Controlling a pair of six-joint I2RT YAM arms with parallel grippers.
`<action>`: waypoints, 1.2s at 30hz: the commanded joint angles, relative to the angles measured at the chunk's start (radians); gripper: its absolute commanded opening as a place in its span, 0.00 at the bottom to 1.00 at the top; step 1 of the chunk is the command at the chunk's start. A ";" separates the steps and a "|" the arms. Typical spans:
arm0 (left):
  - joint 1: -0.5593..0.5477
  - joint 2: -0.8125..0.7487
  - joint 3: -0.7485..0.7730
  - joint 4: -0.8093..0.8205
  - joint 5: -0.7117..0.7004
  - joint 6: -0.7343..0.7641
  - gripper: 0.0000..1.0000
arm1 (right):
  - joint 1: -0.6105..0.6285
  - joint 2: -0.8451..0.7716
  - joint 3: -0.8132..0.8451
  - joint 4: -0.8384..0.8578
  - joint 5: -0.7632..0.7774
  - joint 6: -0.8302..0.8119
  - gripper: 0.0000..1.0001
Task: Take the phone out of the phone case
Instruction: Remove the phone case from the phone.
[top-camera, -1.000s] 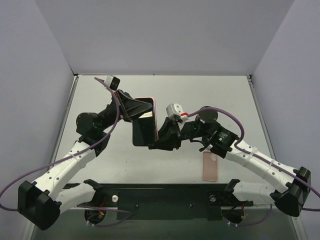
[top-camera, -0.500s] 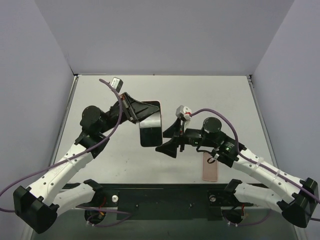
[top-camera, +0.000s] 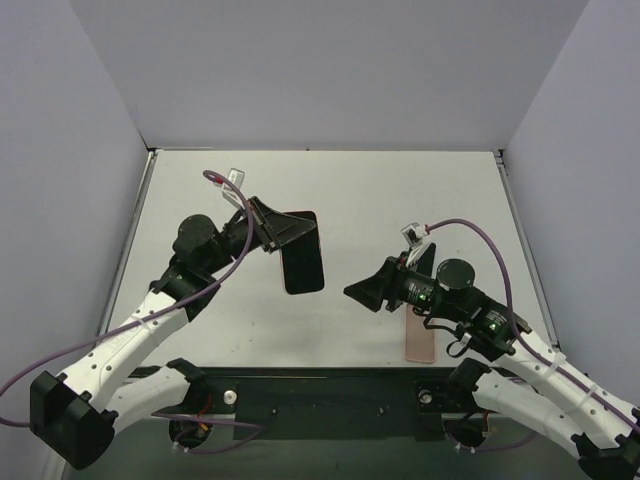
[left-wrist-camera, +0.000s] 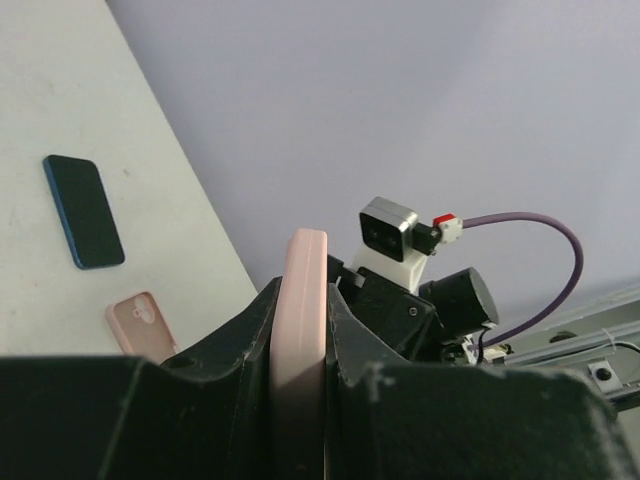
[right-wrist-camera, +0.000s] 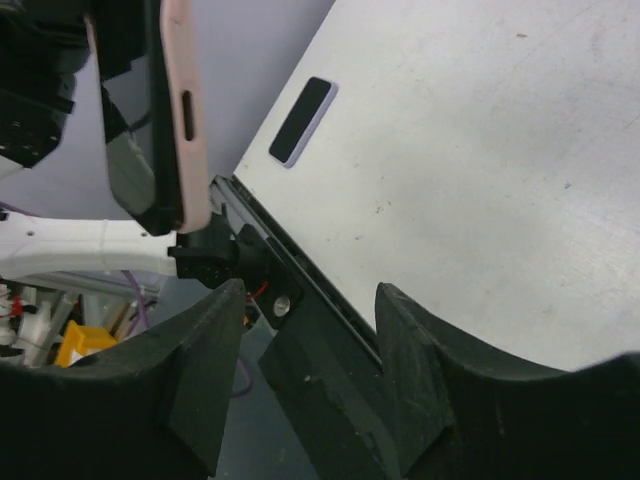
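Observation:
A phone with a black screen (top-camera: 303, 262) sits in a pink case and hangs above the table's middle left. My left gripper (top-camera: 287, 229) is shut on its upper end. In the left wrist view the pink case edge (left-wrist-camera: 300, 330) stands clamped between the jaws of the left gripper (left-wrist-camera: 300, 300). My right gripper (top-camera: 354, 291) is open and empty, a short way right of the phone and apart from it. The right wrist view shows the right gripper (right-wrist-camera: 310, 300) with nothing between its fingers, and the cased phone (right-wrist-camera: 180, 120) at upper left.
An empty pink case (top-camera: 420, 338) lies on the table near the front edge, under my right arm. It also shows in the left wrist view (left-wrist-camera: 140, 325). A second dark phone (left-wrist-camera: 85, 212) lies bare on the table, and shows in the right wrist view (right-wrist-camera: 303, 120).
My right gripper has come off the cased phone and drawn back to the right. My left gripper kept hold of the phone and shifted it slightly.

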 joint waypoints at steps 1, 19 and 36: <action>0.003 -0.038 -0.026 0.099 -0.069 0.012 0.00 | -0.009 0.011 0.020 0.092 -0.062 0.176 0.45; 0.002 -0.047 -0.066 0.157 -0.049 -0.040 0.00 | 0.108 0.221 0.019 0.473 -0.115 0.364 0.33; -0.026 -0.059 -0.034 0.015 -0.025 0.082 0.00 | 0.109 0.273 0.079 0.608 -0.162 0.457 0.32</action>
